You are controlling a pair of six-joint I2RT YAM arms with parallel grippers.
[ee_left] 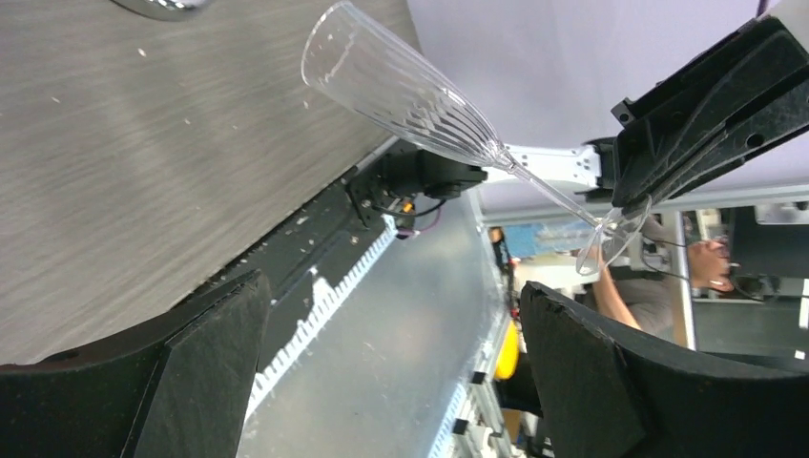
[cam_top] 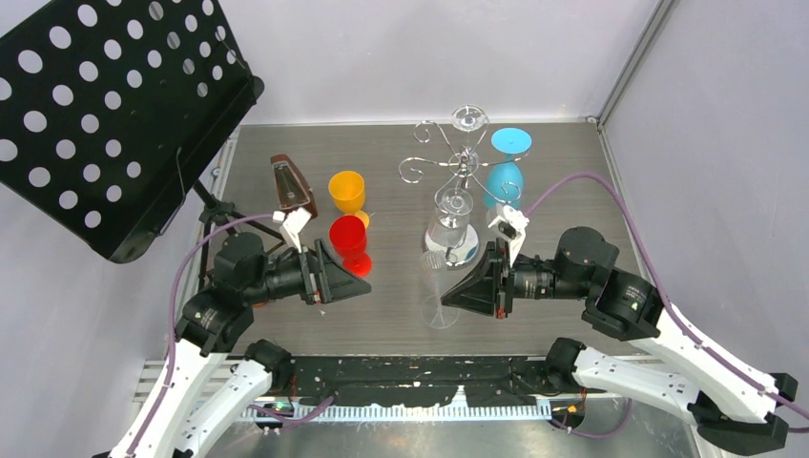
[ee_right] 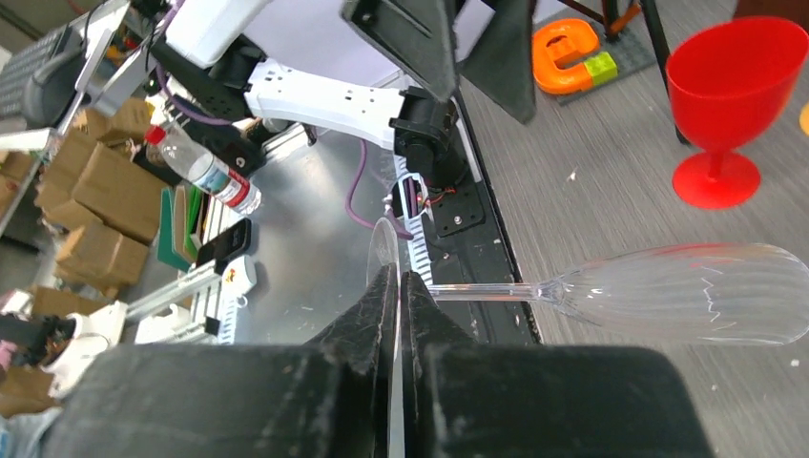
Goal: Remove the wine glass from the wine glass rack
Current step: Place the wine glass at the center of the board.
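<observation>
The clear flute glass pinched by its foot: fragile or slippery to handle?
The flute glass seems fragile: its stem looks very thin. Likely light, since the right gripper holds it out by the foot alone. Being smooth, it might slip or pivot.

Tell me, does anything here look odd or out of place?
Yes: the clear flute is held upside down above the table, pinched only by the thin edge of its foot in the right gripper, while the blue glass hangs from the rack and the red goblet stands upright. Nothing looks spilled or broken.
</observation>
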